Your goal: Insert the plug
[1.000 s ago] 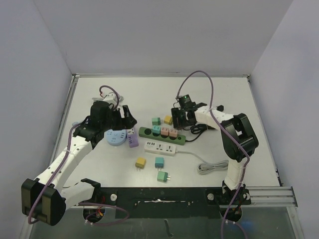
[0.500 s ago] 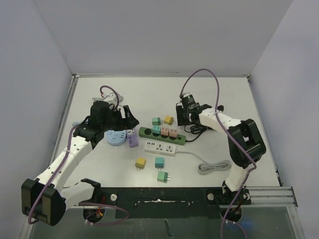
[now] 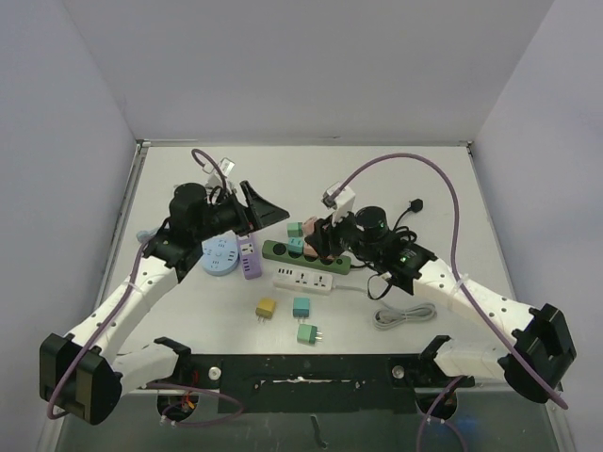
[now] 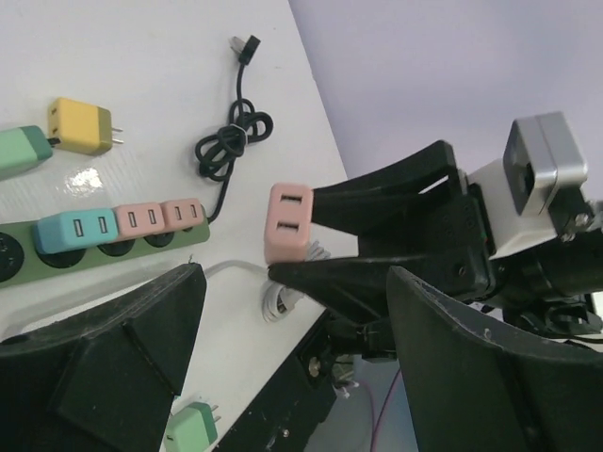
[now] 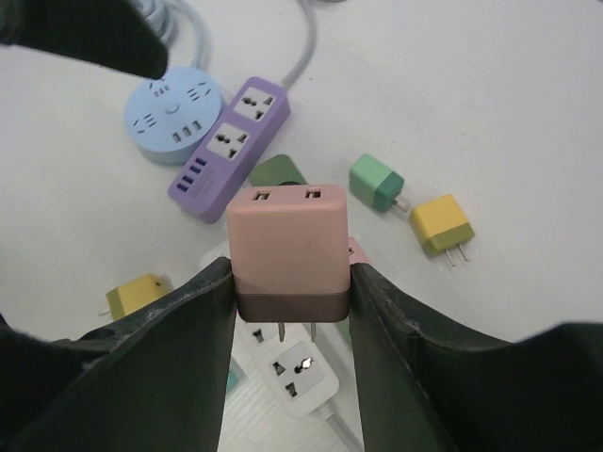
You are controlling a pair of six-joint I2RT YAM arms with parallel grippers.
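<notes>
A: Any words or names to read?
B: Only tiny marks on the power strips, too small to read.
A: And the right gripper (image 5: 288, 275)?
B: Partly closed, squeezing the pink plug (image 5: 287, 250) by its two sides. Pressed between both fingers (image 5: 188, 320).
A: Where, then?
B: Up off the table (image 3: 283, 169), between the two arms, high above the green power strip (image 3: 281, 250) and the white power strip (image 5: 300, 372).
A: Pointing which way?
B: Two metal prongs toward the bottom of the right wrist view, at the white power strip. Two little slots at the other end. Long way from slots to prongs, up and down in that view, with a finger on each side.
A: And the left gripper (image 3: 260, 215)?
B: Wide open, holding nothing, touching nothing. Lifted up near the purple power strip (image 5: 231, 151) and the round blue one (image 5: 174, 108), facing the pink plug.
A: Anything plugged in already?
B: Yes: a blue plug (image 4: 73, 231) and a pink pair (image 4: 160, 217), side by side in the green power strip.
</notes>
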